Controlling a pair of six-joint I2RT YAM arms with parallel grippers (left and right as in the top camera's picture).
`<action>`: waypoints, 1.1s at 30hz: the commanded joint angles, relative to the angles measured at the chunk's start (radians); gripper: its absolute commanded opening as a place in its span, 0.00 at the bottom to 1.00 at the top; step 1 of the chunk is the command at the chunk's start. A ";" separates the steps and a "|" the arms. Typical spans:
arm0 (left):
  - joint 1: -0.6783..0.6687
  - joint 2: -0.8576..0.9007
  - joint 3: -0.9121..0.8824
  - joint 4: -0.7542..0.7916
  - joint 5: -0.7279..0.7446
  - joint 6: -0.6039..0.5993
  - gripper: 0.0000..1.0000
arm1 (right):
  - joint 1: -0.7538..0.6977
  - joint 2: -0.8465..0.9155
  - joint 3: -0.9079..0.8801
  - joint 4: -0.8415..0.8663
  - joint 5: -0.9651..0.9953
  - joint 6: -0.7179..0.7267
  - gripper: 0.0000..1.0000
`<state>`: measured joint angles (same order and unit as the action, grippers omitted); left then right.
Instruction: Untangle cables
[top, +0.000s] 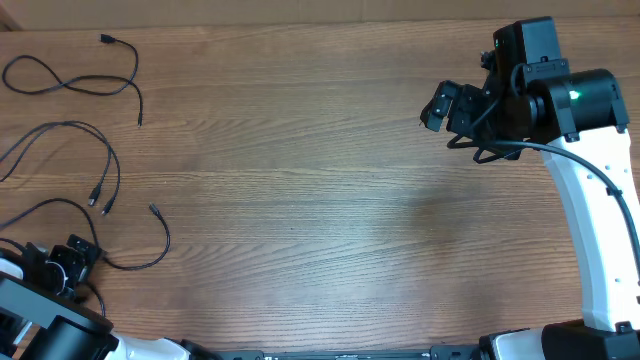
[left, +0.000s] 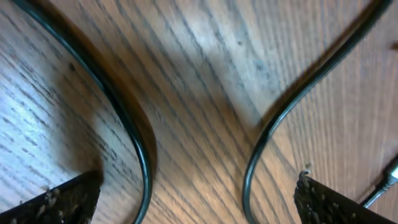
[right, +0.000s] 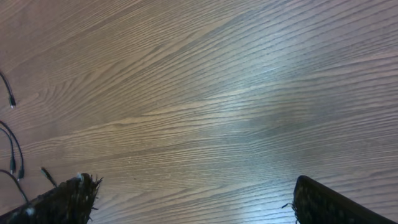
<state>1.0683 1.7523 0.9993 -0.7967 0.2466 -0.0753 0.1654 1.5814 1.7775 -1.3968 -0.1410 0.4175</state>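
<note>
Several thin black cables lie at the table's left in the overhead view: one at the far left top (top: 70, 85), one looping below it (top: 108, 155), and one curving by the front (top: 163, 245). My left gripper (top: 70, 258) is open and low at the front left. In the left wrist view its fingers (left: 198, 180) straddle two cable strands, one on the left (left: 140, 149) and one on the right (left: 255, 155), gripping neither. My right gripper (top: 447, 108) is open and empty above bare wood at the far right (right: 193, 182).
A small plug (left: 388, 183) shows at the right edge of the left wrist view. Cable ends (right: 13, 155) show at the left edge of the right wrist view. The wooden table (top: 320, 200) spans the whole scene.
</note>
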 joint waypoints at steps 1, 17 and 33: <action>-0.008 -0.002 -0.048 0.026 -0.018 -0.030 1.00 | 0.003 -0.002 0.008 0.014 0.013 -0.003 1.00; -0.269 -0.002 -0.072 0.066 -0.385 -0.217 1.00 | 0.003 -0.002 0.008 0.014 0.013 -0.004 1.00; -0.270 -0.002 -0.075 0.053 -0.340 -0.194 0.95 | 0.003 -0.002 0.008 -0.004 0.013 -0.004 1.00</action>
<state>0.7998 1.7313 0.9470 -0.7341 -0.0643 -0.2668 0.1654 1.5814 1.7775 -1.3991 -0.1406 0.4175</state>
